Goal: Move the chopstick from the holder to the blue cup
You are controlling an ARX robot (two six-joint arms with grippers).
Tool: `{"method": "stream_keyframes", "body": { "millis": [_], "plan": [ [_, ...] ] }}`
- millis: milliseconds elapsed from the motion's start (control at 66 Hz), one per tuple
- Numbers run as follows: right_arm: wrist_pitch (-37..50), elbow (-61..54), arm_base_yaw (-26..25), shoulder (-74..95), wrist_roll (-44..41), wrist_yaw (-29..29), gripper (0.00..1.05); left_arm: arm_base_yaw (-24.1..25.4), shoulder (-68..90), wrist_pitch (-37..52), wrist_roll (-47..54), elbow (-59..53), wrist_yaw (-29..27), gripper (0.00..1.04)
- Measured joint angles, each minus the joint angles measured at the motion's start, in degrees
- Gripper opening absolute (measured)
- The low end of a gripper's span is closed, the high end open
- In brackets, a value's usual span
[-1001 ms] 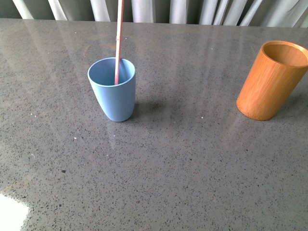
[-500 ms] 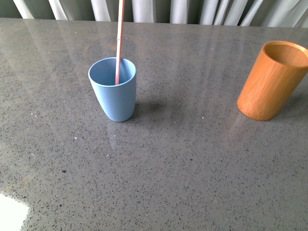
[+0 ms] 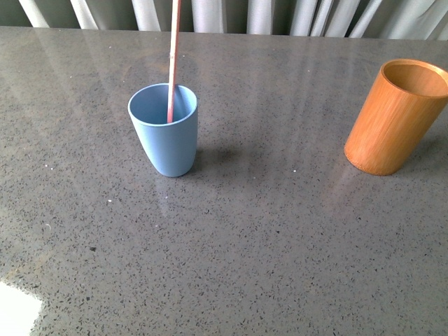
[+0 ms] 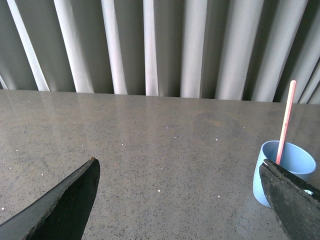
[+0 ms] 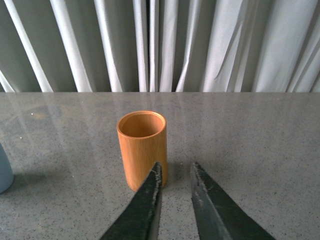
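**Chopstick stands in the blue cup; both grippers clear of it**

While neither arm shows in the front view, each wrist camera catches its own fingertips, so the findings below draw on all 3 pictures.

1. Nearest item, front view: the blue cup [image 3: 164,131] stands upright on the grey table [image 3: 266,231], left of centre. The chopstick [image 3: 172,59] rests inside it, its lower end against the inner far wall, its long axis close to vertical and running out of the top of the picture. No gripper touches it.

2. Further right and slightly further back: the holder [image 3: 393,117] stands upright and well apart from the cup. Its visible interior shows nothing inside.

3. Left gripper [image 4: 182,200]: the jaws are spread wide, 1 dark finger at each lower corner of its wrist view, with nothing between them. The cup and chopstick lie ahead of it and off to one side, just beside 1 fingertip in that view. This arm is the nearer of the 2 to the cup.

4. Right gripper [image 5: 175,172]: the fingers stand close together with a narrow gap, gripping nothing. It faces the holder, which sits just beyond the fingertips, apart from them.

5. Judgement: no transfer has happened yet. The cup beside the left fingertip calls for care.
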Motion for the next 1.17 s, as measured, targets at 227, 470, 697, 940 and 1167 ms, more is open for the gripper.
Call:
{"method": "stream_keyframes", "body": {
  "millis": [227, 470, 697, 940, 1167],
  "plan": [
    [0.0, 0.0, 0.0, 0.0, 0.0, 0.0, 0.57, 0.0, 0.0, 0.0, 0.0, 0.0, 0.0, 0.96],
    [0.0, 0.0, 0.0, 0.0, 0.0, 0.0, 0.95, 0.0, 0.0, 0.0, 0.0, 0.0, 0.0, 0.96],
    [0.0, 0.0, 0.0, 0.0, 0.0, 0.0, 0.96, 0.0, 0.0, 0.0, 0.0, 0.0, 0.0, 0.96],
    [0.0, 0.0, 0.0, 0.0, 0.0, 0.0, 0.96, 0.0, 0.0, 0.0, 0.0, 0.0, 0.0, 0.96],
    [0.0, 0.0, 0.0, 0.0, 0.0, 0.0, 0.96, 0.0, 0.0, 0.0, 0.0, 0.0, 0.0, 0.96]
  ]
}}
